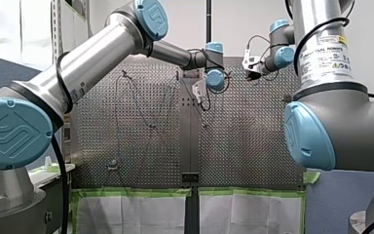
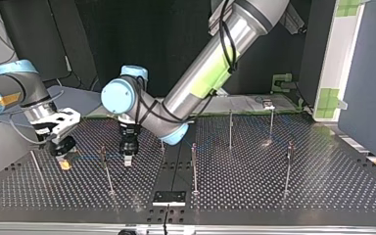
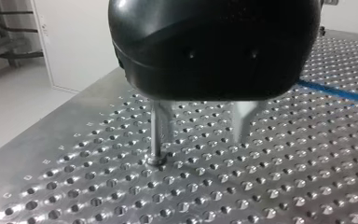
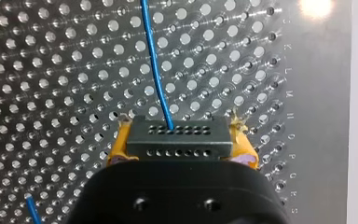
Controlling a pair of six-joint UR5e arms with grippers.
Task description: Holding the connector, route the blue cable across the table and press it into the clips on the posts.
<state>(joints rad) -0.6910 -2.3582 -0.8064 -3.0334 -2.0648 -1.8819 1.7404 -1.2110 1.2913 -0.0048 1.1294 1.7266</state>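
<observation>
Nearest the camera in the top view, a black plate (image 2: 169, 197) lies at 6 o'clock on the bench (image 2: 274, 205). Just beyond it stands the middle post (image 2: 194, 169), with a slimmer post (image 2: 108, 172) at its 9 o'clock.

That slimmer post stands between the two arms' working ends. At its 9 o'clock my right hand (image 2: 64, 160) hangs low over the bench. At its 3 o'clock my left hand (image 2: 127, 157) points straight down, close to the surface.

The right wrist view shows why the right hand matters. Its yellow pads (image 4: 243, 147) are clamped on the two short ends of the dark connector (image 4: 177, 137). That leaves the holed face free, so the blue cable (image 4: 154, 70) leaves it unpinched toward 12 o'clock. I judge the grip is chosen so the connector can steer the cable without kinking it.

In the left wrist view the black housing hides too much. I cannot tell whether the left hand is apart or together. It carries nothing blue, though: the cable is stretched above the bench at its 2 o'clock, running in behind the housing. A metal rod under the housing seems to end in a collar on the bench, so it may be a post. The hand is probably placed there to push the cable down once it is brought across.

Farther back, two far posts (image 2: 230, 128) wait near the bench's rear edge. Whether the cable sits in any of their clips is too faint to say.
</observation>
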